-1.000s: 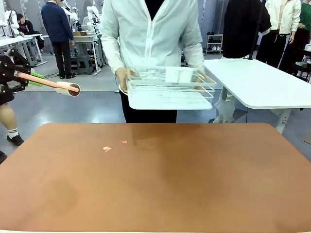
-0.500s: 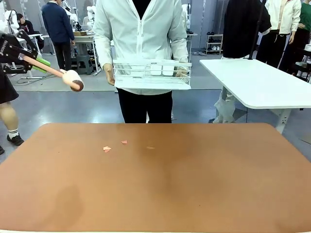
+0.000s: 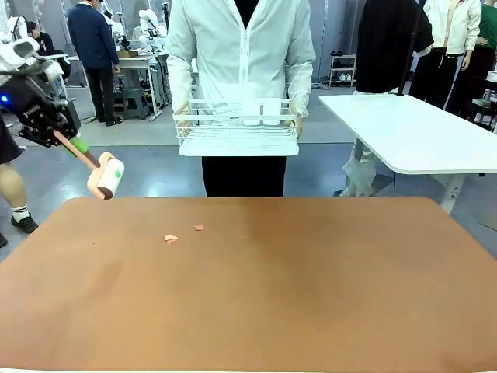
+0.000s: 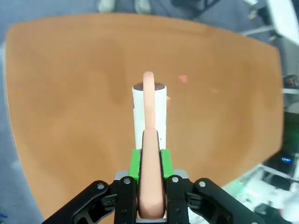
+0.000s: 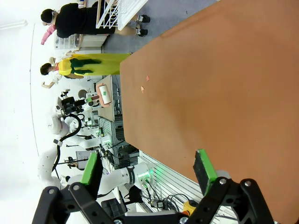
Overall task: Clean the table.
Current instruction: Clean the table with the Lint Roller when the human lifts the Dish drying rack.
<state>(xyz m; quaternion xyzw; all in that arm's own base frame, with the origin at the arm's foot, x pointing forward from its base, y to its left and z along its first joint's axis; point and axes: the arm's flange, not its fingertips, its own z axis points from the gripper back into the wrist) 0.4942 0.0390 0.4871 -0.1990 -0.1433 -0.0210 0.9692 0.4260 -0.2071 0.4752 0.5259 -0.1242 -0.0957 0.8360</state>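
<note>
Left claw [image 3: 71,144]: closed on the salmon-pink plastic handle of a lint roller [image 3: 106,177]. Wrist view confirms it: green pads [image 4: 135,163] press both sides of the handle and the left claw [image 4: 150,161] has no gap beside it. The handle runs straight out from the fingers to a white cylindrical roll with a dark core end.

Roller position: front view puts the roll just off the far left corner of the bench, raised, with grey floor behind it. In the wrist view the lint roller [image 4: 149,109] lies over the bench top. Contact with the top: none.

Right claw [image 5: 147,172]: open, fingers wide apart, nothing between the pads, hanging over the near edge of the bench [image 5: 224,93].

Bench [image 3: 272,295]: large, matte reddish-brown top with rounded corners, in the foreground of the front view. Debris: two small pinkish paper scraps [image 3: 170,238] and [image 3: 199,228], near each other on the far left part of the top, well apart from both claws. The scraps [image 5: 142,88] also show in the right wrist view.

Far side: a person in a white zip jacket stands just behind the bench edge, both hands [image 3: 182,124] on a white wire basket [image 3: 238,132] holding white cups, carried at waist height. A white-topped desk [image 3: 411,132] stands to the right behind.
</note>
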